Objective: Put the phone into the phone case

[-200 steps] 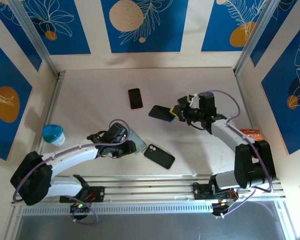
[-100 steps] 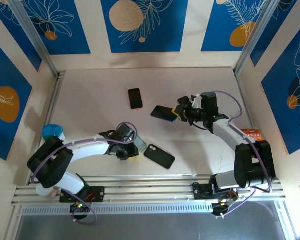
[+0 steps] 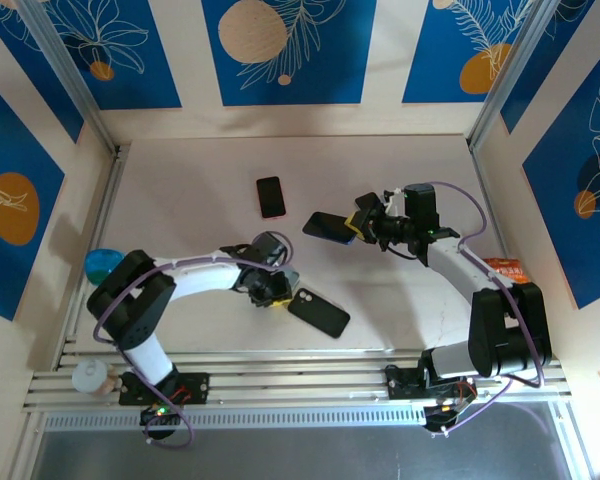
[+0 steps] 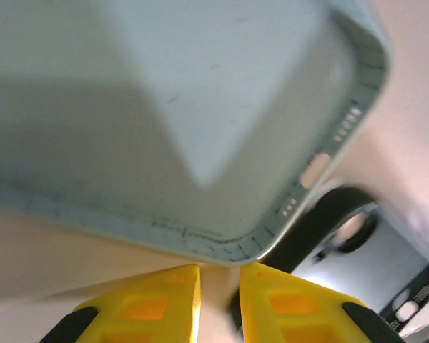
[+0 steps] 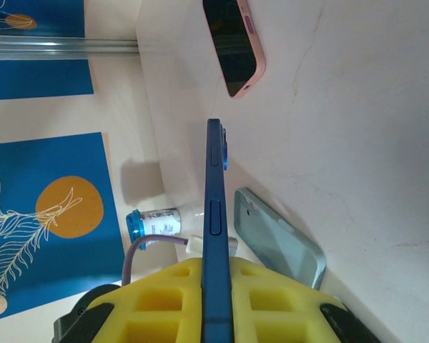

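Blue panels (image 3: 130,60) surround pale table (image 3: 180,190) bearing phone case (image 5: 279,239).

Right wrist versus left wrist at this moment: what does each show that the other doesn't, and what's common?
Right wrist: the blue phone edge-on in the right gripper, a pink-edged phone and a blue-lidded cup. Left wrist: the left gripper below a corner of the pale green case, a black phone case beyond. Shared: the green case.

phone case (image 5: 279,239) flat on table (image 3: 180,190), front centre, left hand (image 3: 275,290) at its edge | black phone (image 3: 318,312) case just right of case | second phone (image 3: 270,196) farther back | phone (image 3: 325,226) in right hand (image 3: 358,222), right of centre | cup (image 3: 102,264) far left
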{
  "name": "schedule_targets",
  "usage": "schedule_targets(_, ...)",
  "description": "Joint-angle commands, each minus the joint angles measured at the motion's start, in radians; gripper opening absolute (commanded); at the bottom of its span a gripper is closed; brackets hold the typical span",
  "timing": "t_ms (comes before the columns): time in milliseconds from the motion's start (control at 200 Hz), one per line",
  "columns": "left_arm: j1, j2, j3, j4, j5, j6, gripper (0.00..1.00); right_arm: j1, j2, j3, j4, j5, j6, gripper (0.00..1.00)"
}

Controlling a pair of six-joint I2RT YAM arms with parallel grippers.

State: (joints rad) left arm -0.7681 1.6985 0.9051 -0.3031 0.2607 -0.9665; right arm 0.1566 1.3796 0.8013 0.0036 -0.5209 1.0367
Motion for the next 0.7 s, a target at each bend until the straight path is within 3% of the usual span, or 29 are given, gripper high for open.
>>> schedule_targets(0, -0.004, 0.028, 0.056, 0.158, -0.024, 0.044, 0.22, -0.004, -0.042, 0.032, -0.003, -0.045, -0.018, 0.00)
schedule_targets(215, -0.002, -0.019, 0.046, 0.126, -0.031, 0.060, 0.22, 0.006, -0.045, 0.036, -0.019, -0.053, -0.041, 0.00)
schedule_targets(425, 0.012, -0.199, -0.066, 0.085, -0.074, 0.030, 0.22, 0.044, 0.034, 0.111, -0.149, -0.086, -0.193, 0.00)
schedule_targets(695, 0.127, -0.427, -0.247, 0.103, -0.097, -0.028, 0.24, 0.170, 0.177, 0.196, -0.196, -0.088, -0.312, 0.00)
